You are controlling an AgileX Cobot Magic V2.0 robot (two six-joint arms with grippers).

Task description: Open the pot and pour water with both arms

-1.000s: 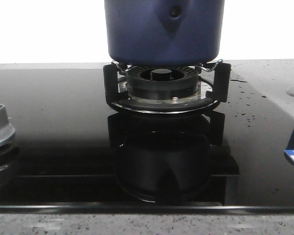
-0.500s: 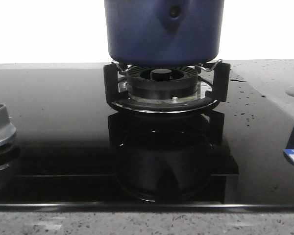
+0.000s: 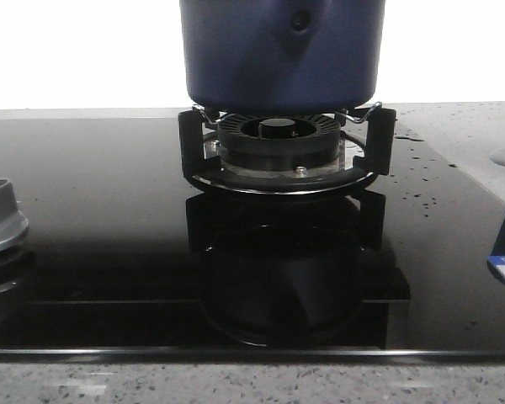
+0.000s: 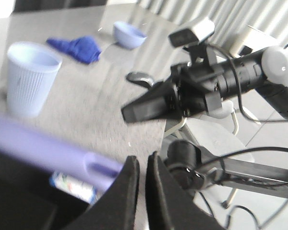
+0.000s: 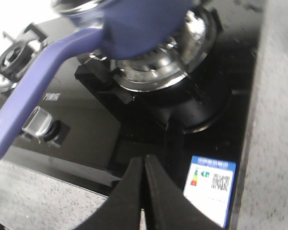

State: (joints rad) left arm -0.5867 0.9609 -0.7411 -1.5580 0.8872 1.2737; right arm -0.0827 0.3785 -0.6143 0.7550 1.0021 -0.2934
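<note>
Front view: large dark navy-blue round pot with matte straight sides sits on the black ringed burner, resting on the black pan supports, centred over the flame ring so it stays stable. Glossy black glass cooktop reflects burner and pot. Silver control knob at the left edge. Water droplets scattered on the glass to the right of the burner. Pot top is cut off by the frame, so lid cannot be seen here. No arm visible in this view.

Left wrist view: left gripper has its fingers pressed nearly together, gripping nothing; it hangs just beside the pot's blurred long purple-blue handle, likely lining up for a grasp. Beyond it a pale ribbed plastic cup, crumpled blue cloth, pale blue bowl and the other black arm on grey counter.

Right wrist view: right gripper likewise closed down and empty, hovering over the cooktop edge near a white energy-label sticker. Pot and handle lie above the burner, apart from the fingers.
</note>
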